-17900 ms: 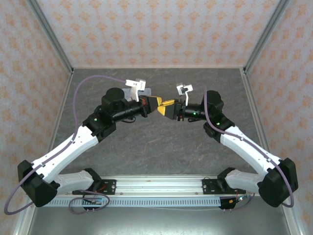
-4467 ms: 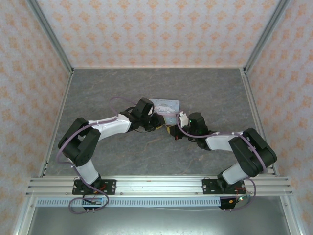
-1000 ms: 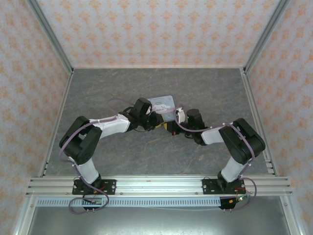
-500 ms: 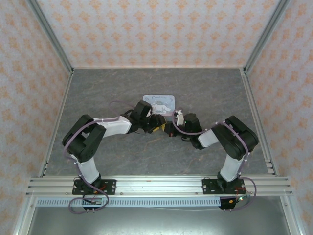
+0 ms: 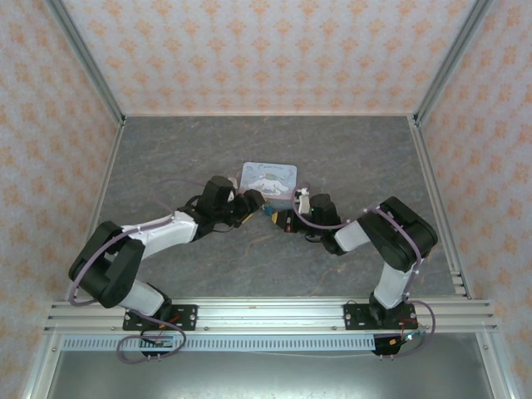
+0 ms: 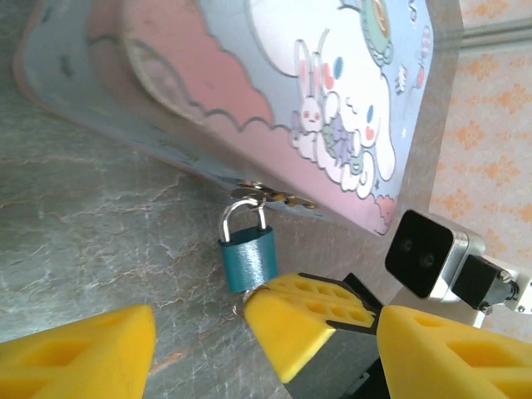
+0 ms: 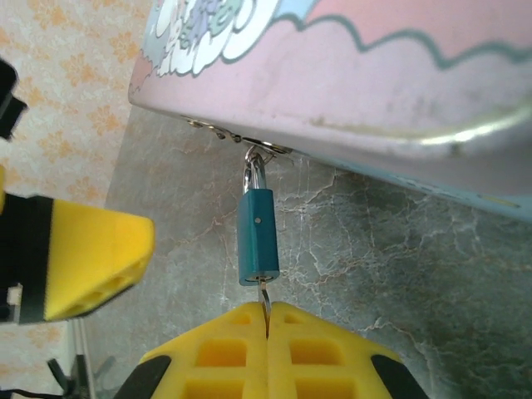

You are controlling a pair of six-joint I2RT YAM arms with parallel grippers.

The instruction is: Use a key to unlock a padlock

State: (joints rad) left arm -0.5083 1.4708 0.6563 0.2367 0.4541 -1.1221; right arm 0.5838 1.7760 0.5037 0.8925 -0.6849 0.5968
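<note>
**Top external view**
- Tin [image 5: 268, 177]: pale blue with a cartoon print, lying flat on the grey surface [image 5: 349, 158].
- Left arm [image 5: 158, 235]: folded low. Its elbow points out to its own left and its forearm runs toward the tin's near edge.
- Right arm [image 5: 366, 231]: also folded low. Its elbow points out to its own right and its forearm reaches in from the opposite side.
- The two wrists meet just in front of the tin.

**Left wrist view**
- Padlock [image 6: 249, 258]: teal. Its shackle is hooked through the metal clasp [image 6: 270, 195] on the tin's [image 6: 332, 100] edge, and its body hangs toward the surface [image 6: 91, 241].
- Left jaws: spread wide, with a yellow finger [image 6: 75, 353] at each lower corner. The padlock sits ahead of the gap and touches neither finger.
- Right jaws: a yellow finger [image 6: 303, 320] sits just below the padlock's base.

**Right wrist view**
- Padlock [image 7: 258, 237]: hangs from the clasp [image 7: 249, 148], directly ahead of the right jaws.
- Key [image 7: 264, 305]: a thin dark sliver. One end is in the padlock's base.
- Right jaws: pressed together, fingers [image 7: 224, 357] pinching the key's other end.
- One finger of the left jaws [image 7: 91, 253] stands off to the side, apart from the padlock.
</note>
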